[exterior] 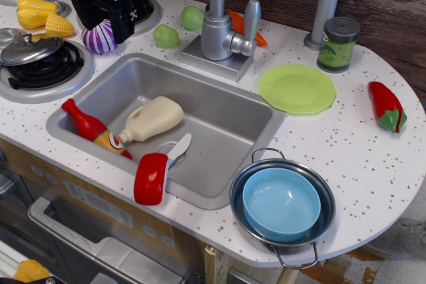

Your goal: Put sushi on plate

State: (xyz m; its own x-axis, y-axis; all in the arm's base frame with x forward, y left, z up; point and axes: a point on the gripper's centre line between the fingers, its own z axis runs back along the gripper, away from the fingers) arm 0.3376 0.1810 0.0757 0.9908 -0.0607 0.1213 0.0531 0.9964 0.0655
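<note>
The sushi [150, 178] is a glossy red oblong piece with a white edge. It lies on the front rim of the sink [219, 194], tilted slightly over the basin. The plate [297, 88] is flat and light green with a faceted rim, and sits bare on the counter right of the faucet. My black gripper [103, 18] hangs at the far back left over the stove, just above a purple-and-white striped vegetable [100, 39], far from both. Its jaws stand open, and their gap shows.
The sink holds a red ketchup bottle [90, 126], a cream bottle [152, 118] and a small white knife [178, 150]. A blue bowl [281, 203] sits in a steel pan at the front right. A red chili [386, 105], a green can [338, 44] and the faucet [218, 28] surround the plate.
</note>
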